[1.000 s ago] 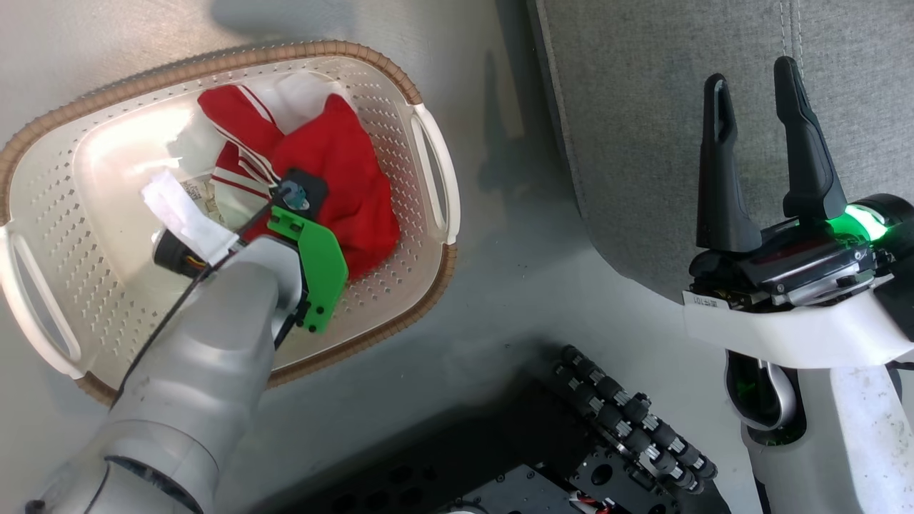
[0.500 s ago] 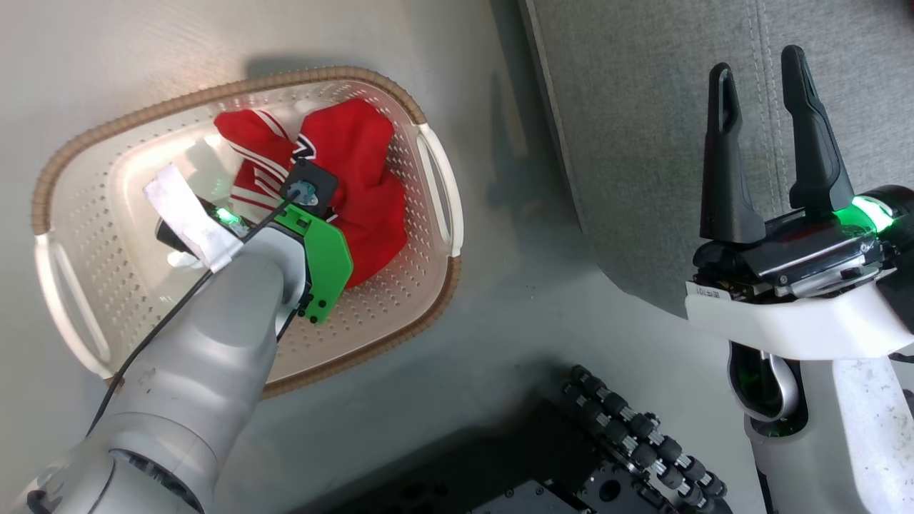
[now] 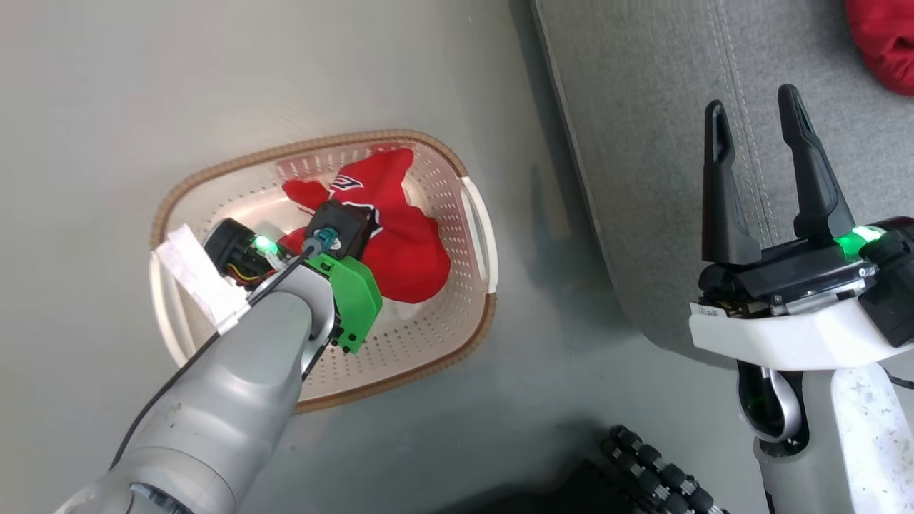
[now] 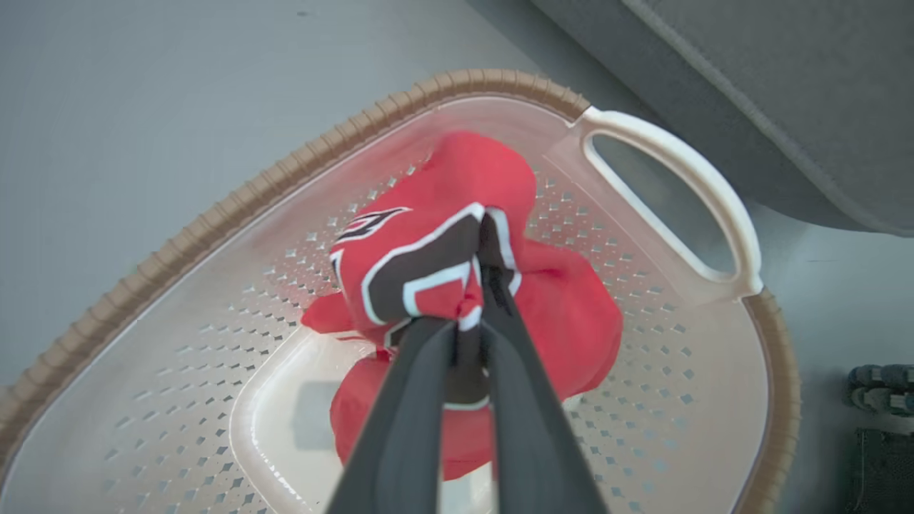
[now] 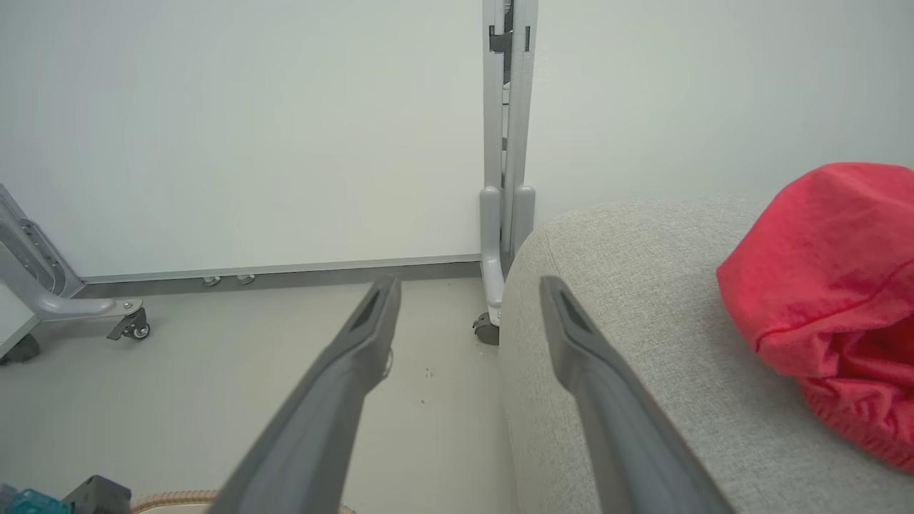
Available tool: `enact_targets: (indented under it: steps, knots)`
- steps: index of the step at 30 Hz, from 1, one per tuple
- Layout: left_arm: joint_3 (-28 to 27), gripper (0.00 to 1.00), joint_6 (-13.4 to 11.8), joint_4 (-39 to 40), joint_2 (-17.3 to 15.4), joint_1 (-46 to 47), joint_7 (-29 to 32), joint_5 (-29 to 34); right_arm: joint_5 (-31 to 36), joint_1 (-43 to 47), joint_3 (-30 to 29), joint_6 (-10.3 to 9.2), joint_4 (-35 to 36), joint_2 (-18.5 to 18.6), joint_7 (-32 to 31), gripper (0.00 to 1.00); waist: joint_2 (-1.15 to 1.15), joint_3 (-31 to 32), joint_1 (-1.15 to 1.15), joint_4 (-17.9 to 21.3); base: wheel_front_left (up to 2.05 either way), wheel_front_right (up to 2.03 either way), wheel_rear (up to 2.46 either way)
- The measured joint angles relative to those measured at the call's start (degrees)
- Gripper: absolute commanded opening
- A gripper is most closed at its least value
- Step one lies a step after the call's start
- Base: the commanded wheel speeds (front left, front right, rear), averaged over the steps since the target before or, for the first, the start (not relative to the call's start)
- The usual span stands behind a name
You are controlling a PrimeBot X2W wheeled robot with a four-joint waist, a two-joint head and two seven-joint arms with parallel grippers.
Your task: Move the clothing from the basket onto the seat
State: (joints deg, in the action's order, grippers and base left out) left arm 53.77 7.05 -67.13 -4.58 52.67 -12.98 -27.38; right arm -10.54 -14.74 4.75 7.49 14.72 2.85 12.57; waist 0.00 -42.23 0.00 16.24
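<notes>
I see left fingers [image 4: 400, 428] pinching a fold of the red jersey [image 4: 421, 250], bunched inside the basket [image 4: 235, 207]; possibly lifted off its floor, hard to tell. Right fingers [image 3: 721, 185] spread, empty, over the grey seat [image 3: 643, 143] edge. The plain red shirt [image 5: 828, 285] lies on that seat.

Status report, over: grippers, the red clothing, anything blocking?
Left gripper shut on red numbered fabric jersey, inside cream perforated plastic basket. Right gripper open, empty, at edge of grey woven seat. Plain red shirt already on seat. Nothing seen blocking.
</notes>
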Motion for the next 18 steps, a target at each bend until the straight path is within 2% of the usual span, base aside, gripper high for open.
enact_targets:
  steps: [5, 8, 18]
  knots:
    - [-2.2, 0.00, -0.6, 4.4, 0.1, -2.7, -1.7, -1.8, 0.7, 1.7, -0.4, 0.00, 0.2, 0.2, -1.9, 1.00, 0.00, 4.5, 0.00, -2.1, 0.00, 0.00, 0.00]
    - [-4.1, 0.00, -2.1, 8.3, -0.4, -4.7, -1.8, -2.9, 0.7, 2.7, -0.4, 0.00, 0.1, 0.6, -3.1, 1.00, 0.00, 7.4, 0.00, -3.5, 0.00, 0.00, 0.00]
    - [-15.2, 0.00, -8.4, 35.9, -7.3, -15.3, -2.0, -2.2, 0.6, 6.7, -0.9, 0.00, -0.1, 1.5, -6.3, 1.00, 0.00, 17.4, 0.00, -8.1, 0.00, 0.00, 0.00]
